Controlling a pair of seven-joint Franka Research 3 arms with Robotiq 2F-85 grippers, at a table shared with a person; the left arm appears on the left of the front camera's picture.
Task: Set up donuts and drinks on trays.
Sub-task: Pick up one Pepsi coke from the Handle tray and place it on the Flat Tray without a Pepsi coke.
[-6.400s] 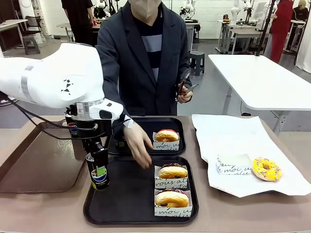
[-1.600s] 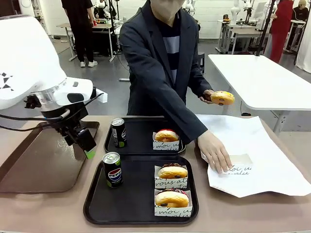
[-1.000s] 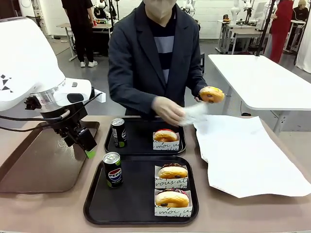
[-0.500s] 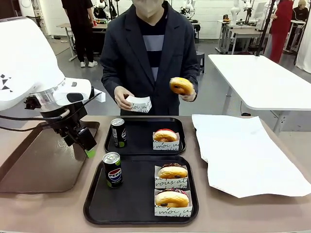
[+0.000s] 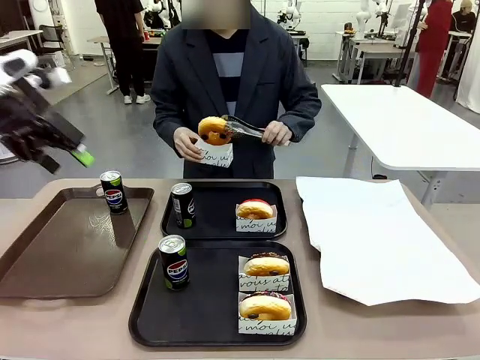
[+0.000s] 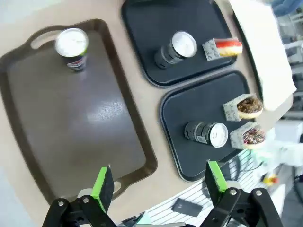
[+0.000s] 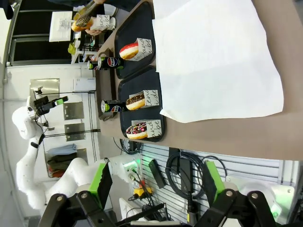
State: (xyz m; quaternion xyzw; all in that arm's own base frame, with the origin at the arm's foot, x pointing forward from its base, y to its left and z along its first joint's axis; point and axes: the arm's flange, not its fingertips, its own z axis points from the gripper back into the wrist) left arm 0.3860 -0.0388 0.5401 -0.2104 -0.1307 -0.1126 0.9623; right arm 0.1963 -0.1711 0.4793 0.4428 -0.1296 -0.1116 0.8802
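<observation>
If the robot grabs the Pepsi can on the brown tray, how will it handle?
The Pepsi can stands upright, tall and slim on the brown tray, so a high push would probably tip it, and it would likely roll once down. Its smooth, glossy wall may be slippery. How full it is can't be told.

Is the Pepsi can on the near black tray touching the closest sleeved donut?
Apart. In the front view, bare black tray floor separates the Pepsi can from the closest sleeved donut on the near tray.

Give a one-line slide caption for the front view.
Person tongs a donut into a paper sleeve above two black trays holding cans and sleeved donuts.
</observation>
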